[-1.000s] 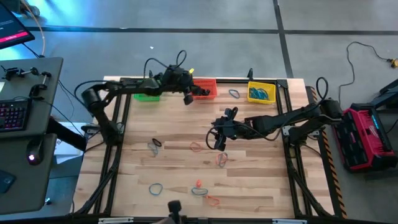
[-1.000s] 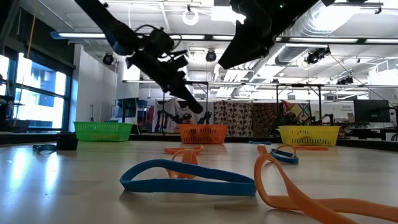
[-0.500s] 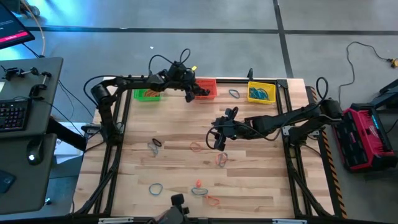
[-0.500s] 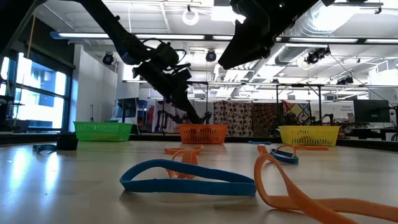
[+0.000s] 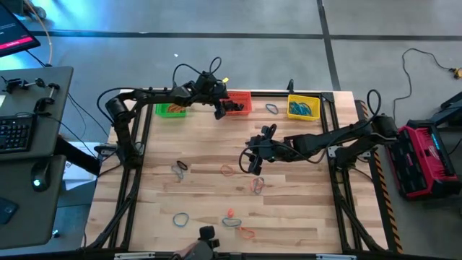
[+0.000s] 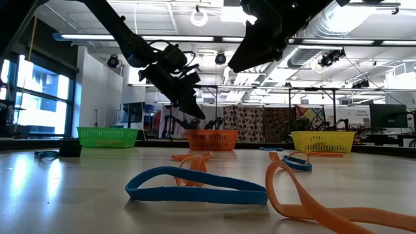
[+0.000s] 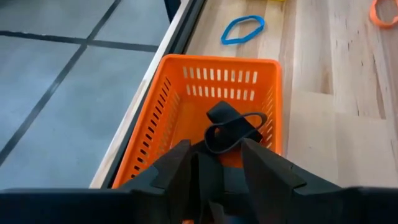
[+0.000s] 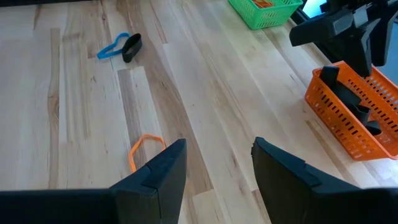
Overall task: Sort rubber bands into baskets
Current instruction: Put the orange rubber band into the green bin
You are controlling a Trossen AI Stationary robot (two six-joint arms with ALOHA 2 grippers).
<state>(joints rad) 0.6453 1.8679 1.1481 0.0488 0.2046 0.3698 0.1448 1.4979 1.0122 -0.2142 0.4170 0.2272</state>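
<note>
Rubber bands are what this comes down to, and one black band (image 7: 233, 129) lies just past the left gripper (image 7: 216, 163), whose fingers (image 7: 176, 167) are parted and grasping nothing. That black loop sits inside the red-orange basket (image 7: 186, 118), free of both fingertips, so the drop looks done.

Moving outward on the high view, the left gripper (image 5: 225, 108) hangs over that red-orange basket (image 5: 241, 94) at the table's (image 5: 303, 209) twelve o'clock edge, with the green basket (image 5: 170, 110) toward ten o'clock and the yellow basket (image 5: 304, 106) toward two o'clock.

Now the right gripper (image 5: 253, 162), hovering mid-table: its fingers (image 8: 160, 168) stand apart and empty. An orange band (image 5: 228, 170) lies just beside it at its nine o'clock, long axis running roughly nine-to-three across the table, and another orange band (image 5: 258, 185) sits just toward six o'clock. The right arm is clearly nearer to both; the left is well apart from them at the far edge.

More loose bands wait at five to seven o'clock on the table, including a blue band (image 5: 180, 219).
</note>
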